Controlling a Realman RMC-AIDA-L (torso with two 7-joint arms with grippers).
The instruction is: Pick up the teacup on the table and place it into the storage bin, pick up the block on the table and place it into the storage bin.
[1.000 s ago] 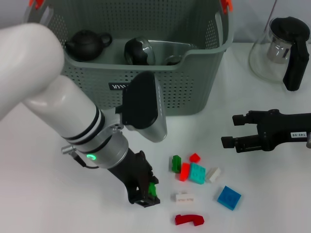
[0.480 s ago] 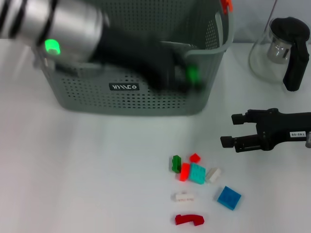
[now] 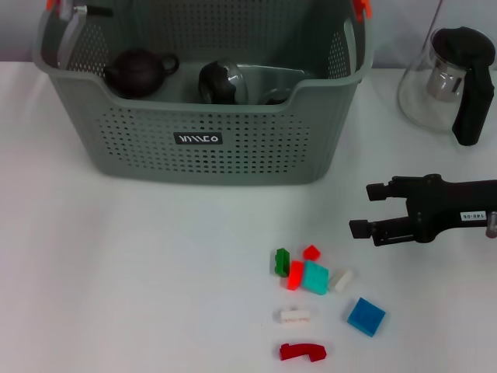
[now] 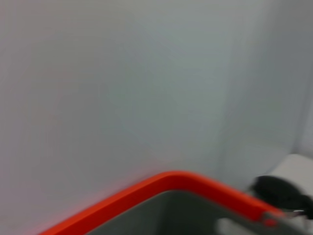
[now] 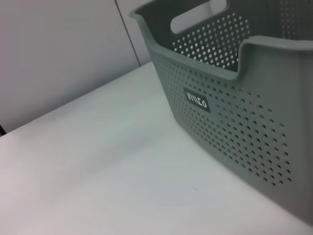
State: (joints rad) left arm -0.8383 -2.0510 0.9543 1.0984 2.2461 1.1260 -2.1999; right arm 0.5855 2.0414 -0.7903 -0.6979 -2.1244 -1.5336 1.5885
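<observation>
Raised at the storage bin (image 3: 256,159) is the left arm; right end effector (image 3: 362,210) waits released beside loose blocks (image 3: 314,277).

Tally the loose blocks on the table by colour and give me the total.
Red: 3
White: 2
Green: 1
Teal: 1
Blue: 1
Total: 8 blocks

Blocks (image 3: 314,277) before storage bin (image 3: 233,159)
</observation>
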